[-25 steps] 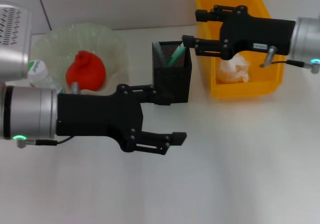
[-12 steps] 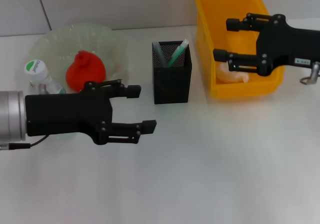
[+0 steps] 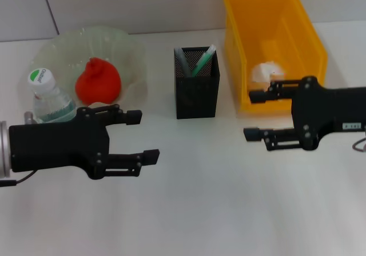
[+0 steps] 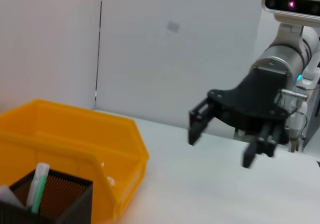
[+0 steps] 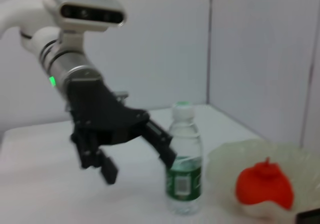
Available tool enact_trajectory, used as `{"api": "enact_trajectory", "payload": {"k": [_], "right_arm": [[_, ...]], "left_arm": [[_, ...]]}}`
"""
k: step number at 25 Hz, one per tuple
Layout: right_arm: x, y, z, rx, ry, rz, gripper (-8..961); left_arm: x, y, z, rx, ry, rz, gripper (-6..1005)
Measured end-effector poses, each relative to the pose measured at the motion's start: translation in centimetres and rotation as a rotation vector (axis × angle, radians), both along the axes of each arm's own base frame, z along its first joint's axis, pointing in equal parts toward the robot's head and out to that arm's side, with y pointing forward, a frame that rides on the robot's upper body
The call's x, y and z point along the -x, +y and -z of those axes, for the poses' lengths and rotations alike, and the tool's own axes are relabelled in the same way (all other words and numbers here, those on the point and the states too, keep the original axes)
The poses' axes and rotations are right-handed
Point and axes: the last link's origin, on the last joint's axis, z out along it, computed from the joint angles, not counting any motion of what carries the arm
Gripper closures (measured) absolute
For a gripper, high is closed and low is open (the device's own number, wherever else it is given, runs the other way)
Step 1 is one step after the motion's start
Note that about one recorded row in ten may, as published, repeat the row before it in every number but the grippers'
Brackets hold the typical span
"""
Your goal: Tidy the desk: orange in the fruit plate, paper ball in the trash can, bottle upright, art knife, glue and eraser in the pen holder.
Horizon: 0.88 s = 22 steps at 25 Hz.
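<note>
Black right gripper (image 3: 256, 115) withdrawn from trash can (image 3: 273, 50); fingers apart, empty.

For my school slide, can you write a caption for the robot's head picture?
Both open end effectors, left and right, hover empty over the desk; orange in plate, bottle upright.

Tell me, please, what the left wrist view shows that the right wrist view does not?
Only the left wrist view shows the yellow bin, the black pen holder with a green-capped pen, and the right hand, open over the table. Only the right wrist view shows the upright bottle, the fruit plate holding the orange, and the left hand, open. Both share the white table and the pale wall behind.
</note>
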Motion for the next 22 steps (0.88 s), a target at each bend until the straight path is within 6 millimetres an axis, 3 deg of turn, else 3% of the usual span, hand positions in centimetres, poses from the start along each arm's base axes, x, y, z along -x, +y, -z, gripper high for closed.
{"api": "enact_trajectory", "payload": {"k": [9, 22], "right_arm": [[0.5, -1.1, 2.6, 0.165, -0.083, -0.036, 245], [0.8, -1.2, 3.1, 0.190, -0.094, -0.044, 245]], "left_arm": [[0.9, -0.4, -0.8, -0.010, 0.003, 0.008, 155], [1.7, -0.8, -0.4, 0.018, 0.045, 0.003, 155]]}}
